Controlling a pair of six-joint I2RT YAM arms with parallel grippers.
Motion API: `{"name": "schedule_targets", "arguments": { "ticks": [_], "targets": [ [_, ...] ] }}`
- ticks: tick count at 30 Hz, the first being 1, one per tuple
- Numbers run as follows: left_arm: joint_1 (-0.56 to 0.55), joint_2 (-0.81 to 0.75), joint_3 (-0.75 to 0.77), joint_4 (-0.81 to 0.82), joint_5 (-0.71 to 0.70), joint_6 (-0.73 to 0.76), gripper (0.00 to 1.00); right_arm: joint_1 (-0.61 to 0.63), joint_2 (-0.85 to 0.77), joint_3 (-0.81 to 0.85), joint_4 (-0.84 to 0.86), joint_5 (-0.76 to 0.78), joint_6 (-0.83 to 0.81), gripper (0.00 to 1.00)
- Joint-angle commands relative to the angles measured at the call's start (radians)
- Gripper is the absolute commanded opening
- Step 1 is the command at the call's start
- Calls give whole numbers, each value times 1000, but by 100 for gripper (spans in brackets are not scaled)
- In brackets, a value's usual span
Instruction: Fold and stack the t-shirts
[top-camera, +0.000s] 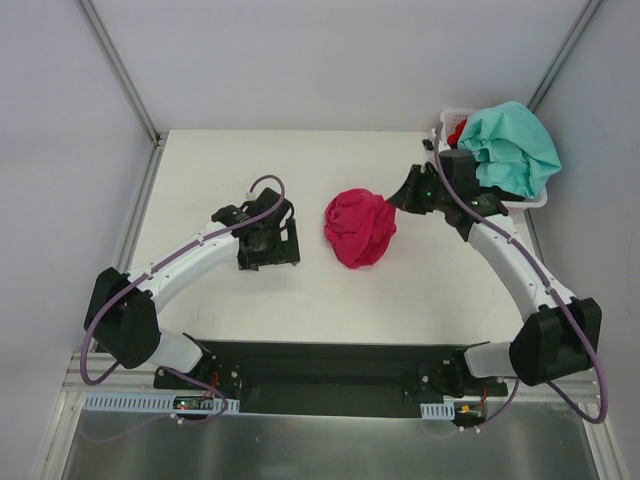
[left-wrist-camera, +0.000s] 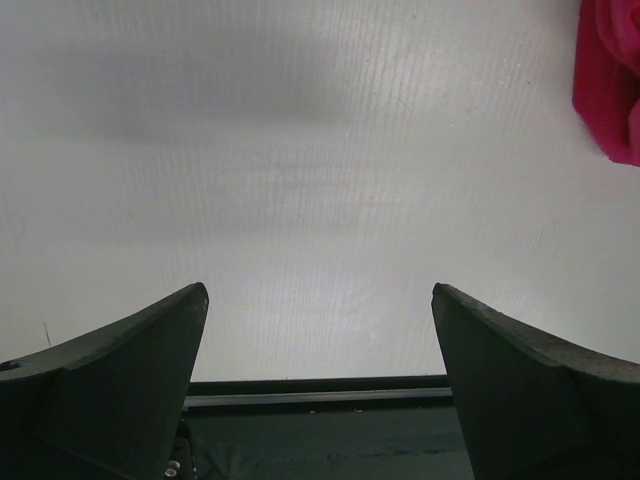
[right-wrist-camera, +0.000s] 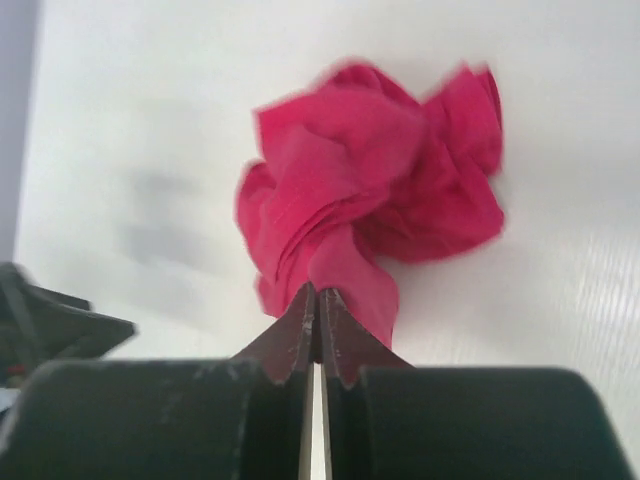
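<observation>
just ahead of the right gripper (right-wrist-camera: 318, 300) the magenta shirt (right-wrist-camera: 370, 190) lies balled on the table (top-camera: 220, 160), no clear long axis, one fold pointing back at the tips. fingers pressed together; cloth caught or not, can't tell. left gripper (left-wrist-camera: 320, 330) spread wide, shirt front-right of it.

White arm links (top-camera: 190, 260), black joints (top-camera: 125, 320), purple cables (top-camera: 262, 183), black left hand (left-wrist-camera: 320, 290), black right hand (right-wrist-camera: 318, 290)

A crumpled magenta-pink t-shirt (top-camera: 360, 227) lies on the table (top-camera: 250, 160); a teal-mint t-shirt (top-camera: 515, 145) drapes over the white basket (top-camera: 530, 203).
</observation>
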Motion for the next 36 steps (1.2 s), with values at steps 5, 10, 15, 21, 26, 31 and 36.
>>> {"name": "schedule_targets", "arguments": {
  "ticks": [5,10,15,21,26,31,36],
  "targets": [
    [-15,-55,-5,5,-11,-31,95,89,-71,502,-160,5,-119,1],
    [-16,-74,-13,4,-8,-40,95,117,-44,757,-171,-100,-131,1],
    [-32,-80,-14,5,-7,-54,95,116,-10,920,-35,-260,-41,1],
    [-44,-105,-23,7,-11,-65,95,111,71,1087,102,-319,119,1],
    [-46,-148,-60,4,-20,-71,95,93,53,1091,104,-320,128,1],
    [-46,-148,-62,7,-19,-71,95,57,13,1020,140,-328,169,1],
    [-50,-126,-44,5,-16,-71,95,19,90,1083,136,-354,241,1]
  ]
}}
